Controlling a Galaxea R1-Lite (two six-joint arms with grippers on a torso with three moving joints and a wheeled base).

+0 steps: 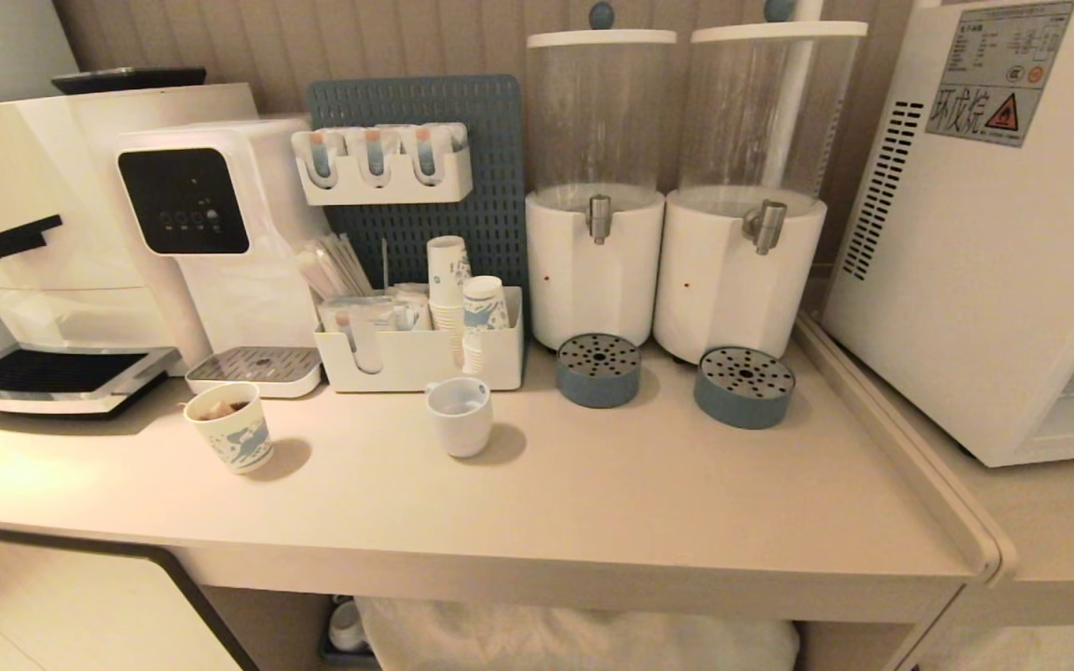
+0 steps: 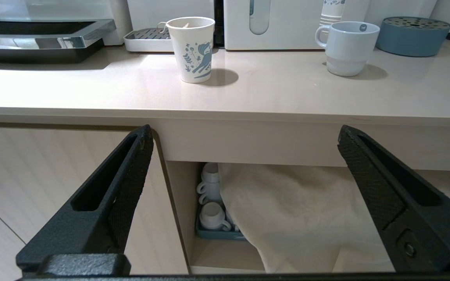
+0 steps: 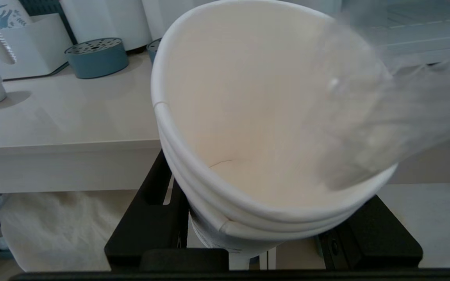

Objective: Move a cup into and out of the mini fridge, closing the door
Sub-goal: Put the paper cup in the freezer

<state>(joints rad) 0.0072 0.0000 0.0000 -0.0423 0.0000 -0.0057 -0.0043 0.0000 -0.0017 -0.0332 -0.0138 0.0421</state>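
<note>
Right wrist view: right gripper is half closed around the tall tapered white paper cup with doubled rolled rim, black fingers clamping its lower body, mouth tilted toward the camera, below counter-edge level. White box-shaped mini fridge sits at the right edge of the head view, pale shelf interior showing at its lower right, so likely open. Judgement: level the cup before lifting, clear the pale counter lip, keep squeeze light. Left gripper wide apart, empty, lower centre of the left wrist view, below the counter.
</note>
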